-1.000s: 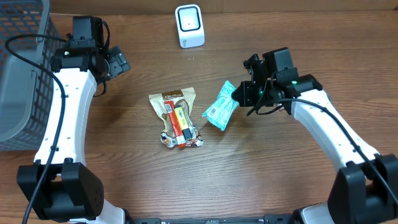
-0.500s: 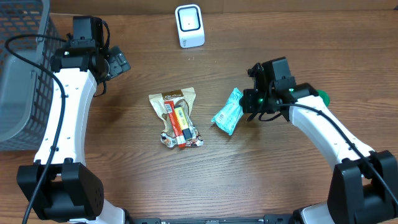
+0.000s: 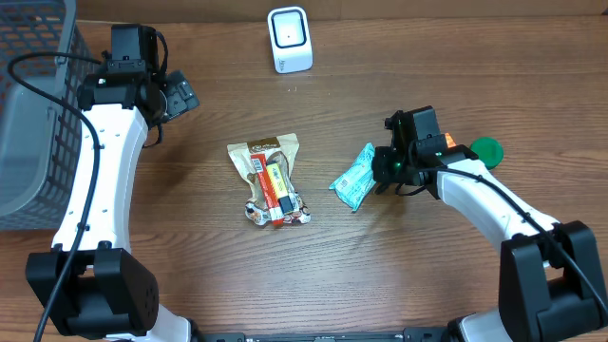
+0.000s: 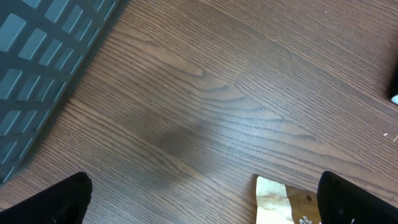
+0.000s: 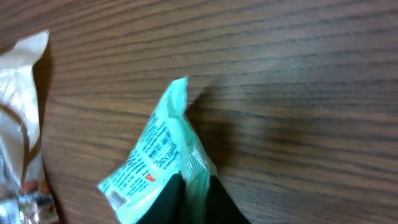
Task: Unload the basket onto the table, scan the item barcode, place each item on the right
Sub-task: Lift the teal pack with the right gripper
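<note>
The item, a teal packet (image 3: 355,179), lies low on the wooden table right of centre. My right gripper (image 3: 385,169) is opening at its right sealed edge. In the right wrist view the packet (image 5: 155,155) shows its printed side, with a small barcode (image 5: 115,198) near its lower left end. Both dark fingers of the right gripper (image 5: 194,199) are parting, with the seam between them. The white scanner (image 3: 289,39) stands at the back centre, well away from the packet. My left gripper (image 3: 180,95) hangs open at the back left with nothing in it. In the left wrist view the left gripper (image 4: 199,205) has only bare wood and a corner of the snack pouch in view between its fingers.
A brown snack pouch with a red-and-yellow pack on top (image 3: 271,179) lies at the table's centre, and its corner (image 4: 273,199) shows in the left wrist view. A grey mesh basket (image 3: 28,114) fills the far left. A green round object (image 3: 486,150) sits right of my right arm.
My right gripper has carried the teal packet a little right and toward the front, down to the table. The left arm has not moved.
</note>
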`<action>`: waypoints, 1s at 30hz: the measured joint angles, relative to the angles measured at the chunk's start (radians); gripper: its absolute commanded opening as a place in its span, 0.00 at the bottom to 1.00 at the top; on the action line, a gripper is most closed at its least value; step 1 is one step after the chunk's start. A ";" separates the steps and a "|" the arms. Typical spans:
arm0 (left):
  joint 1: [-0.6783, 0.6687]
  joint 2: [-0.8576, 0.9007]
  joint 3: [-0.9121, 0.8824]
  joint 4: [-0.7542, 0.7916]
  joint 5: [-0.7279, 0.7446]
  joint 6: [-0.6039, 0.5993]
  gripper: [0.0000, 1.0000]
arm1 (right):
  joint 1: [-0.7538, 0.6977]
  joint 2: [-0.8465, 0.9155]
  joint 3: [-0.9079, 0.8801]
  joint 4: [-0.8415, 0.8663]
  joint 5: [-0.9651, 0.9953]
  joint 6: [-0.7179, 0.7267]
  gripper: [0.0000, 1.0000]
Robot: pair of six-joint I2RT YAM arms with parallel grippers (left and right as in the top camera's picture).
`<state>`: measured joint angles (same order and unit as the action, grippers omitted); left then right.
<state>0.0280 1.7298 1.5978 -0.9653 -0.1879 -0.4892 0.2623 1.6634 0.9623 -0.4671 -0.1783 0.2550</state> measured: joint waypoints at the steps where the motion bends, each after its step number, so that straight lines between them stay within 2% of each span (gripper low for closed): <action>1: 0.000 0.000 0.000 0.000 0.000 0.000 1.00 | 0.000 0.003 0.000 0.005 0.003 0.000 0.47; 2: 0.000 0.000 0.000 0.000 0.000 0.000 1.00 | 0.000 0.007 0.000 0.009 0.004 -0.006 0.54; 3: 0.000 0.000 0.000 0.000 0.000 0.000 1.00 | 0.000 0.013 0.000 0.011 0.006 -0.003 0.56; 12: 0.000 0.000 0.000 0.000 0.000 0.000 1.00 | -0.024 0.031 -0.002 -0.015 0.010 0.081 0.63; 26: 0.000 0.000 0.000 0.000 0.000 0.000 1.00 | -0.039 0.105 0.002 -0.032 -0.089 0.232 0.60; 30: 0.000 0.000 0.000 0.000 0.000 0.000 1.00 | -0.040 0.121 0.003 0.005 -0.117 0.257 0.50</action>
<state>0.0280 1.7298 1.5978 -0.9653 -0.1879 -0.4892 0.2222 1.7840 0.9649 -0.4625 -0.2951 0.5125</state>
